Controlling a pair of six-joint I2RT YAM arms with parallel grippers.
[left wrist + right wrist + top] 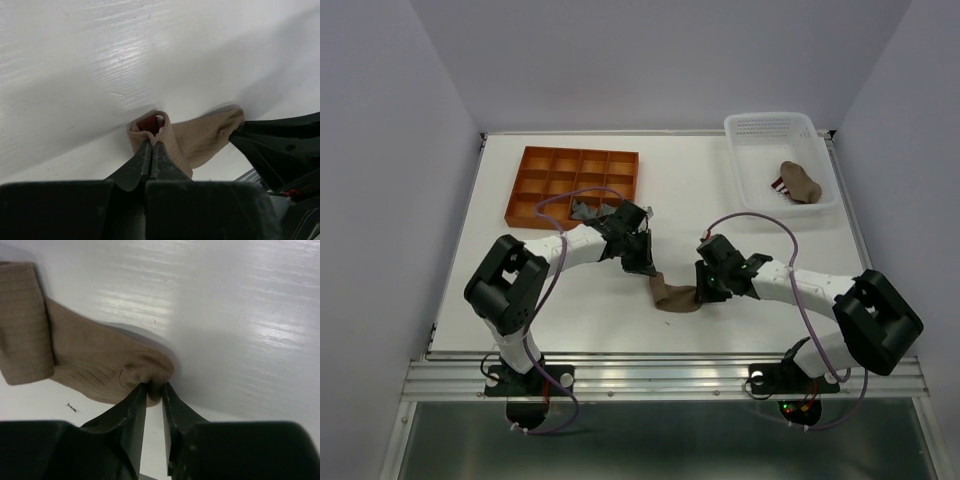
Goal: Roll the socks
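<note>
Tan sock (pixel 675 296) (pixel 205 137) (pixel 90 360) lies on tabletop (pixel 700 190) between my hands, near front middle. My left hand (pixel 645 268) (pixel 151 145) clamped tight on cuff end, red showing inside fold. My right hand (pixel 703 293) (pixel 154 390) narrow, pinching bunched toe end. In white basket (pixel 770 121), far right: second sock (pixel 800 182). In orange tray (pixel 575 175), far left: grey socks (pixel 588 210).

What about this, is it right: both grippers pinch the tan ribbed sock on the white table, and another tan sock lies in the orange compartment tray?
Not quite: the top external view shows the other tan sock in the white plastic basket, not the orange compartment tray. Both left gripper and right gripper pinch the tan ribbed sock.
</note>
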